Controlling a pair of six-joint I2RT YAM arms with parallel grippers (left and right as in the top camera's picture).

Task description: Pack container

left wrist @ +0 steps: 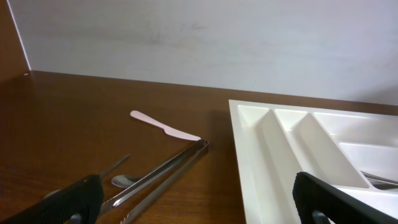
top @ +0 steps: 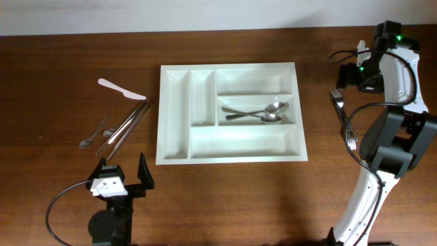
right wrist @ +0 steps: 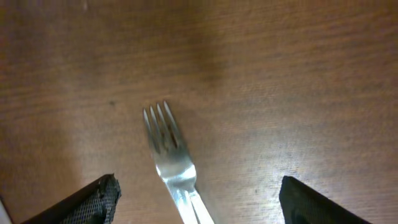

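Cutlery first, counted around the container (top: 232, 154). Two metal spoons (top: 256, 113) lie crossed inside its middle wide compartment, bowls toward the right wall. To its left on the table (top: 54, 82) lie one white plastic knife (top: 121, 89), one pair of metal tongs (top: 126, 123) and two small spoons (top: 92, 135). To its right lies a fork (top: 339, 104); whether a second one lies at its handle end I cannot tell. The container itself is one large white rectangular tray, glossy, with two narrow upright compartments on its left side and three wide ones beside them, and it sits flat between my two arms. My left gripper (top: 124, 169) hangs near the tray's front left corner, jaws spread wide and holding nothing. My right gripper (right wrist: 202, 202) hovers over the fork to the tray's right, jaws wide apart, clear of it.
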